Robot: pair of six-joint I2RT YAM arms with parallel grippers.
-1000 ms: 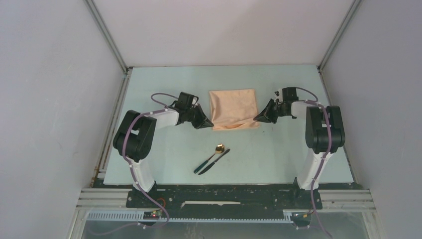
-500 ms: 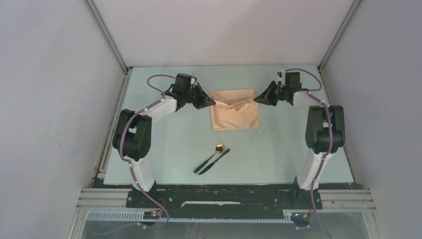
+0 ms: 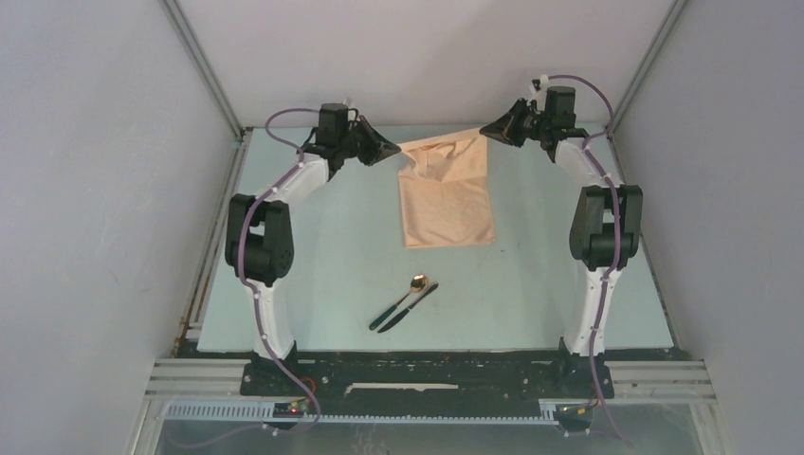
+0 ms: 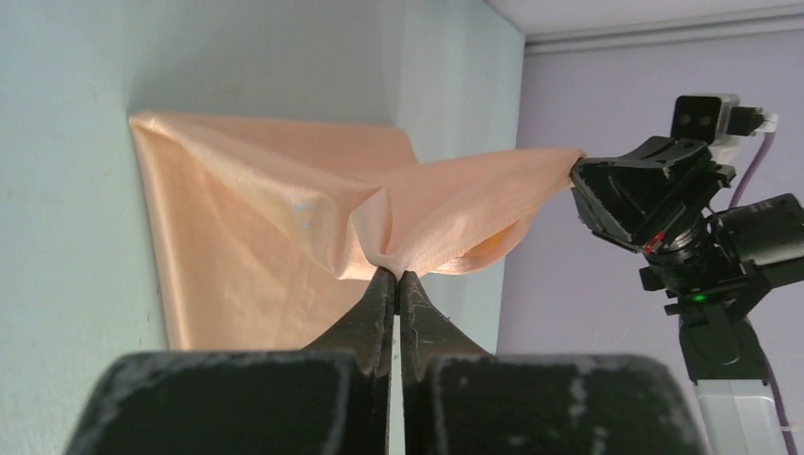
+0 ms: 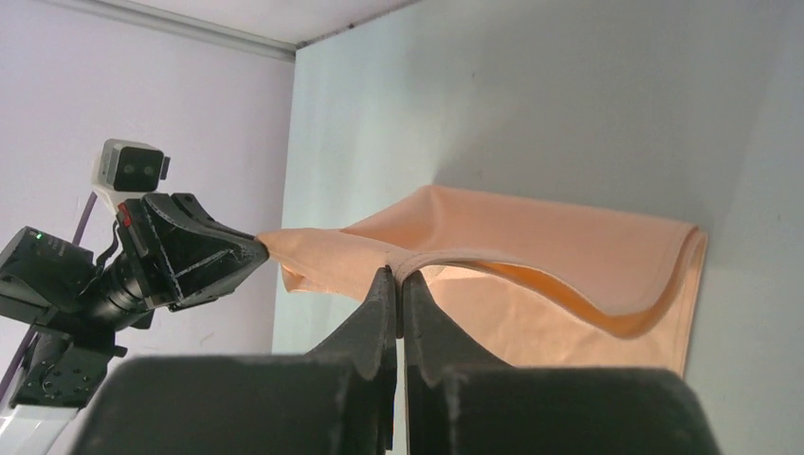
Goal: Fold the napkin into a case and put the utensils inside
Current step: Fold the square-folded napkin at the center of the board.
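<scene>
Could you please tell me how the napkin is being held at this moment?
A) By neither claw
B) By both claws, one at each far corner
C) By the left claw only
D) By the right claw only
B: the left claw and the right claw are each shut on a far corner of the napkin, holding that edge up off the table while its near part lies flat.

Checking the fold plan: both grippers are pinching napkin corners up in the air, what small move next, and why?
Probably lower both together onto the table: the left gripper and right gripper each pinch a napkin corner, holding that edge raised while the rest lies flat.
</scene>
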